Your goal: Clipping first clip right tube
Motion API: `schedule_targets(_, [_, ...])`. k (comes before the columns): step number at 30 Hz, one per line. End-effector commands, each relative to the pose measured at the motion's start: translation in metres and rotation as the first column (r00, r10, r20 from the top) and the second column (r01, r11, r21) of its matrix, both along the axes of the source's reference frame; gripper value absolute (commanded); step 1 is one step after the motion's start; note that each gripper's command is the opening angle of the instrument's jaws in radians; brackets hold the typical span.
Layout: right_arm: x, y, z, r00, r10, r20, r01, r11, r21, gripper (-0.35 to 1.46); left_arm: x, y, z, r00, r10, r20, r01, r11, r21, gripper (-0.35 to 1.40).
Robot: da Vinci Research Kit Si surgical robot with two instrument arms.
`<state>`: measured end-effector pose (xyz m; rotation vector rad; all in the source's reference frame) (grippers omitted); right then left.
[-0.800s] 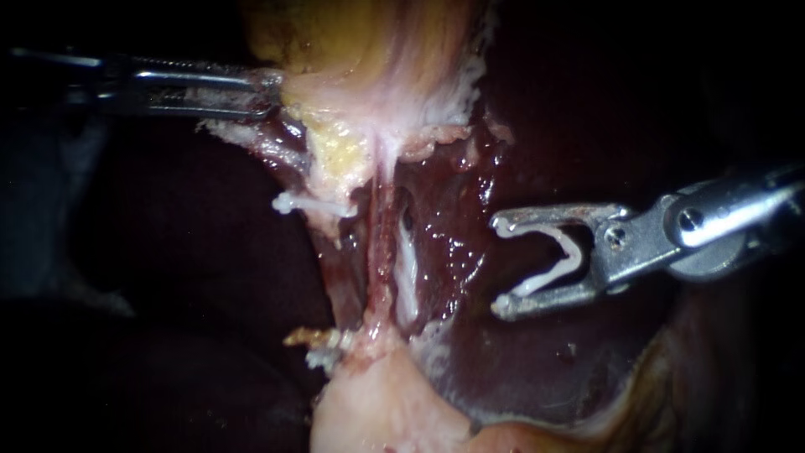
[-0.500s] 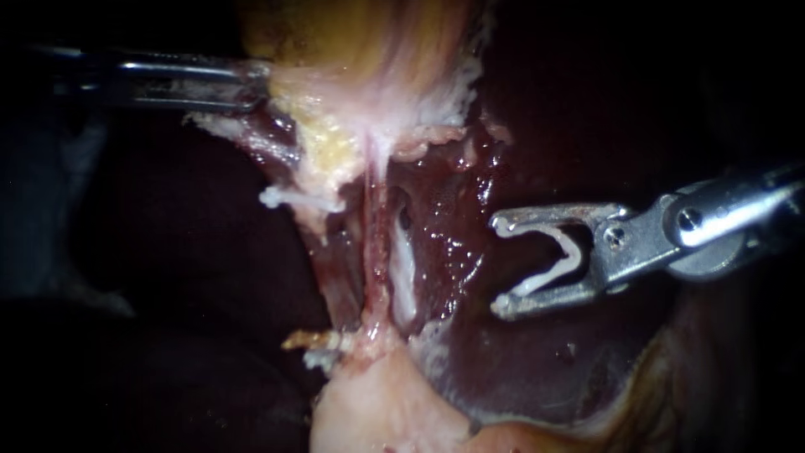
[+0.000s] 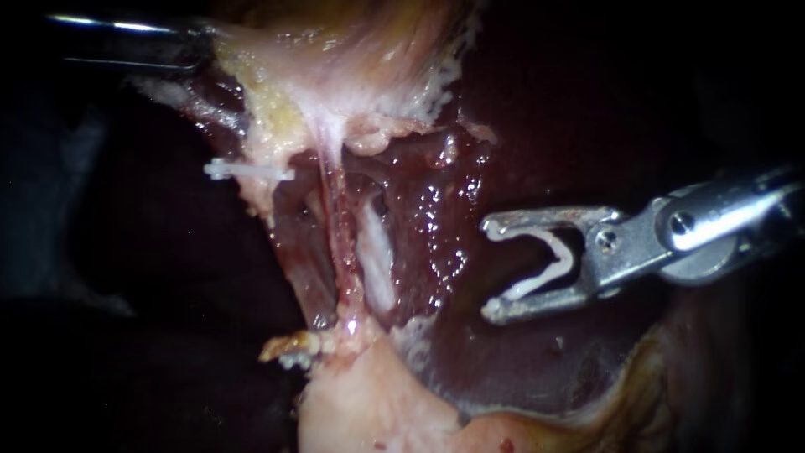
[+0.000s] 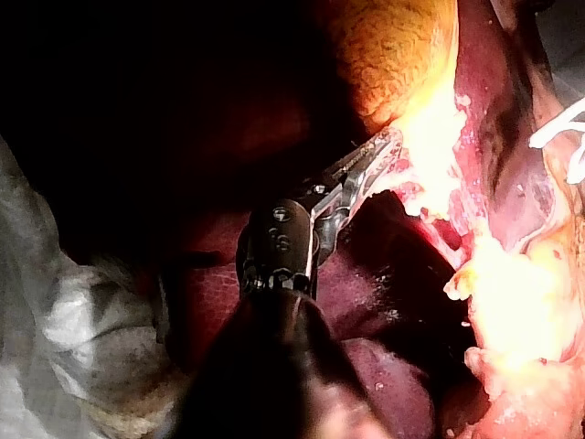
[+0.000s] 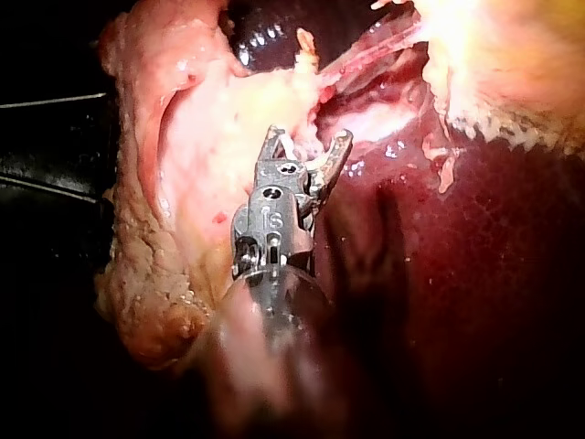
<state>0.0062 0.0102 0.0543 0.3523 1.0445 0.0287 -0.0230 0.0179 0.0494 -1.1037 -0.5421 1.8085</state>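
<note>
**Gallbladder point(image 3: 352, 50) and liver point(image 3: 537, 369) on the bench, shown in the endoscope view and both wrist views.** The left instrument point(image 3: 197, 49) comes in along the gallbladder's upper left margin. Its jaws are closed on the gallbladder's pale edge, and the left wrist view shows that tissue pinched between them and pulled taut. From the gallbladder's narrow lower end a thin reddish tube point(image 3: 340, 243) runs across the liver bed to a mound of pale fatty tissue point(image 3: 369, 403) at the liver's lower edge. A pale strand point(image 3: 377, 260) lies just beside this tube, on the side facing the right instrument point(image 3: 490, 270). Which of the two is the task's right tube cannot be settled. An applied clip point(image 3: 247, 170), white, sits crosswise on the ragged tissue below the gallbladder's left margin, on the far side of both strands from the right instrument. The right instrument reaches in over the liver's right side. Its jaws stand wide apart and cradle a loaded clip point(image 3: 549, 262), a white open V whose two legs lie against the inner faces of both jaws. The clip's mouth faces the reddish tube and the pale strand, near them but touching neither, with glistening liver surface between. In the right wrist view the spread jaws and their clip stand just short of pale tissue ahead, with dark liver beside them.
</note>
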Motion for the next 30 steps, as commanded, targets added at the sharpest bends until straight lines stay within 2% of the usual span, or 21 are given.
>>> schedule_targets(1, [0.0005,-0.0002,0.0,1.0,-0.001,-0.008,0.001,1.0,0.004,0.5,0.0,0.0,0.0001,1.0,0.0,-0.001,0.0,1.0,0.0,-0.35])
schedule_targets(7, [0.0032,-0.0016,0.0012,0.9993,0.021,-0.03,-0.019,0.998,0.061,0.5,0.0,0.0,0.0001,1.0,0.0,-0.001,0.0,1.0,-0.001,-0.35])
schedule_targets(14, [0.0065,-0.0033,0.0044,0.9961,0.065,-0.06,-0.055,0.987,0.153,0.5,-0.0002,-0.0002,0.0002,1.0,-0.001,-0.002,0.001,1.0,-0.002,-0.35])
schedule_targets(23, [0.0092,-0.0037,0.008,0.9908,0.118,-0.066,-0.099,0.967,0.236,0.5,-0.0005,-0.0003,0.0004,1.0,-0.003,-0.004,0.003,1.0,-0.003,-0.35])
schedule_targets(30, [0.0104,-0.004,0.011,0.9906,0.123,-0.06,-0.104,0.96,0.259,0.5,-0.0006,-0.0004,0.0005,1.0,-0.004,-0.004,0.004,1.0,-0.004,-0.35])
